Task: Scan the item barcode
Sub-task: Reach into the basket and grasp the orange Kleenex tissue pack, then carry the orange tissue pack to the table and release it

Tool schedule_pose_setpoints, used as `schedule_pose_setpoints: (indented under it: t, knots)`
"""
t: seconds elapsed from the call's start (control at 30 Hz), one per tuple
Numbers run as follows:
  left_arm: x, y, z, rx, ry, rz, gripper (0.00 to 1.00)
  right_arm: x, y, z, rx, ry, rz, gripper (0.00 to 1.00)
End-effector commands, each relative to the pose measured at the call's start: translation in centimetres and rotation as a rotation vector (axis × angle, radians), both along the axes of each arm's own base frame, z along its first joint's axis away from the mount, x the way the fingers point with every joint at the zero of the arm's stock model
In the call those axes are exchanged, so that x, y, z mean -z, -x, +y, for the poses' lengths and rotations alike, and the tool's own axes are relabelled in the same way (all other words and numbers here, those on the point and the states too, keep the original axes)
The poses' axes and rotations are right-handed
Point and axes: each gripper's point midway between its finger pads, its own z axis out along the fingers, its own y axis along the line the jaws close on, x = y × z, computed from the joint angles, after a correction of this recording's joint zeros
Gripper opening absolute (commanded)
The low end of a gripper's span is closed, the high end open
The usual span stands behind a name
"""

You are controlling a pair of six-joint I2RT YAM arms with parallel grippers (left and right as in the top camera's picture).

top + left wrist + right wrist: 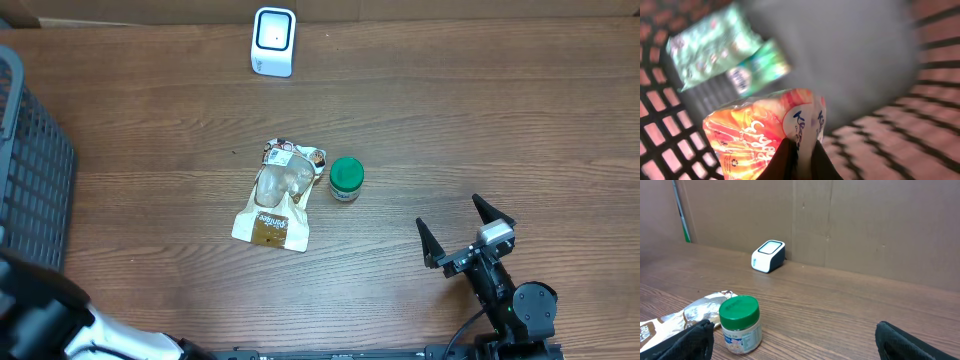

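Low in the frame, above the basket (662, 145), the left pincer (801, 152) pinches the orange packet (757, 135) by its edge, a good spot since it looks light, soft and slippery; the right pincer (452, 222) is spread wide.

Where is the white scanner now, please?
In the overhead view the scanner stands at the far edge of the table, left of centre, well beyond the pouch and the green-lidded jar, apart from both.

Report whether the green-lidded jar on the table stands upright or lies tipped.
Upright: the jar stands on its base, green lid on top.
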Motion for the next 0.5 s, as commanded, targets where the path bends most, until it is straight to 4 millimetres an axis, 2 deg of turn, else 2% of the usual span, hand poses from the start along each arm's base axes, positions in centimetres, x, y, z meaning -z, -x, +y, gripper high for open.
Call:
schedule_pose_setpoints:
  t: [0.0, 0.1, 0.23, 0.3, 0.37, 0.47]
  knots:
    - [-10.2, -2.6, -4.5, 0.092, -0.052, -0.340, 0.04, 0.2, -0.1, -0.2, 0.014, -0.001, -0.004, 1.00]
    - [-15.2, -2.8, -7.7, 0.153, -0.109, -0.477, 0.04, 0.2, -0.1, -0.2, 0.014, -0.002, -0.004, 1.00]
    - [-20.3, -2.3, -12.7, 0.247, -0.194, -0.577, 0.04, 0.2, -0.1, -0.2, 0.014, -0.001, -0.004, 1.00]
    - [-21.6, -2.2, -15.3, 0.302, -0.209, -0.603, 0.04, 0.2, -0.1, -0.2, 0.014, -0.001, -0.004, 1.00]
    - [-22.0, -2.2, -18.3, 0.370, -0.194, -0.606, 0.04, 0.2, -0.1, -0.2, 0.014, -0.001, -0.004, 1.00]
    - [-20.6, -3.0, -22.9, 0.501, -0.143, -0.544, 0.04, 0.2, -0.1, -0.2, 0.014, -0.001, -0.004, 1.00]
